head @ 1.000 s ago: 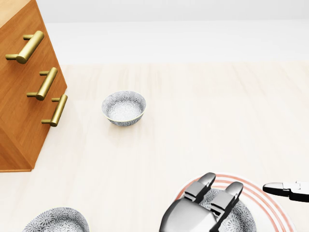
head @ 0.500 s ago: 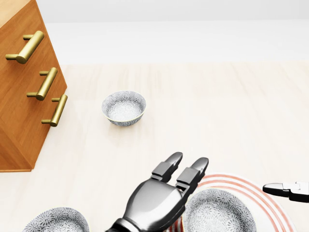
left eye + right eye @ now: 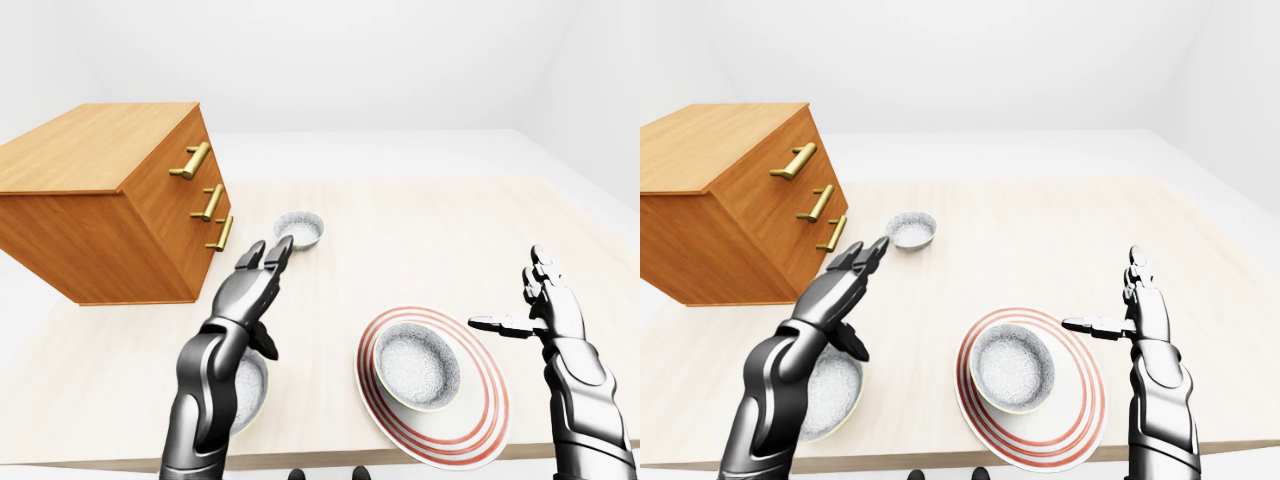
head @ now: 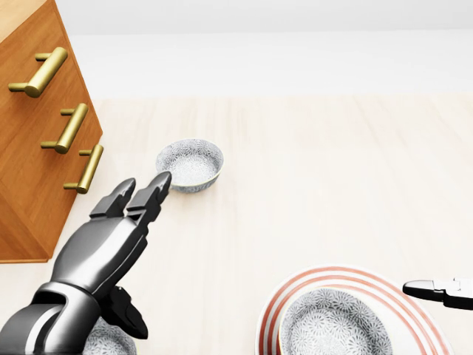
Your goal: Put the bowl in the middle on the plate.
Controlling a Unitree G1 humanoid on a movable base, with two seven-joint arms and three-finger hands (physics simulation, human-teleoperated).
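A patterned grey bowl (image 3: 420, 368) sits upright in the middle of the red-ringed white plate (image 3: 484, 420), at the lower right of the left-eye view. No hand touches it. My left hand (image 3: 265, 295) hangs open to the plate's left, fingers stretched toward the top of the view. It hovers above a second bowl (image 3: 830, 392), which my forearm partly hides. My right hand (image 3: 515, 295) stands open beside the plate's right rim, with nothing in it. A third bowl (image 4: 189, 165) rests farther up the table.
A wooden drawer chest (image 3: 110, 200) with brass handles (image 4: 70, 127) stands on the left of the pale table (image 3: 420, 230). The table's near edge runs along the bottom of the eye views.
My left hand has drawn away from the bowl on the plate, swinging left and upward in the head view. The bowl stays on the plate. The right hand has not moved.
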